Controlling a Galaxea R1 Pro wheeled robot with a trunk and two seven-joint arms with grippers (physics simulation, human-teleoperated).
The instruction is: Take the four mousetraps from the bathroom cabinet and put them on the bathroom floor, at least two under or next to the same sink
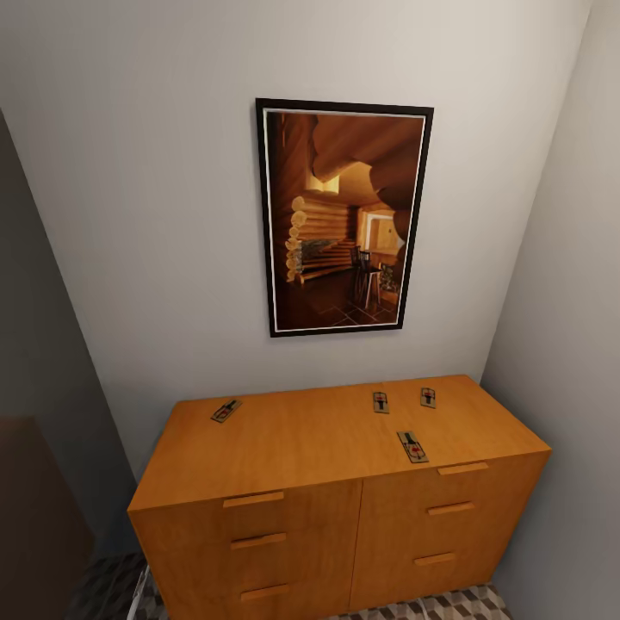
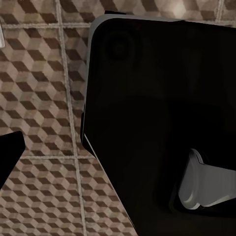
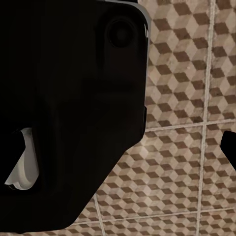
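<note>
The orange-brown cabinet [image 1: 293, 443] stands against the wall straight ahead in the head view, its drawers closed. Several mousetraps lie flat on its top. One mousetrap [image 1: 226, 411] is at the back left, and two, a mousetrap [image 1: 380, 401] and a mousetrap [image 1: 428, 397], are at the back right. Another mousetrap [image 1: 412, 447] lies near the front edge. The cube-patterned bathroom floor [image 2: 44, 98] shows below in both wrist views [image 3: 182, 73]. A dark fingertip [image 2: 10, 155] juts in at the edge of the left wrist view, and a fingertip [image 3: 230, 150] at the edge of the right wrist view. The sink is out of view.
A framed picture of a log interior [image 1: 344, 215] hangs on the pale wall above the cabinet. A side wall [image 1: 568, 301] closes in on the right and a dark wall [image 1: 34, 362] on the left. My black body [image 2: 157, 123] looms large in both wrist views [image 3: 69, 108].
</note>
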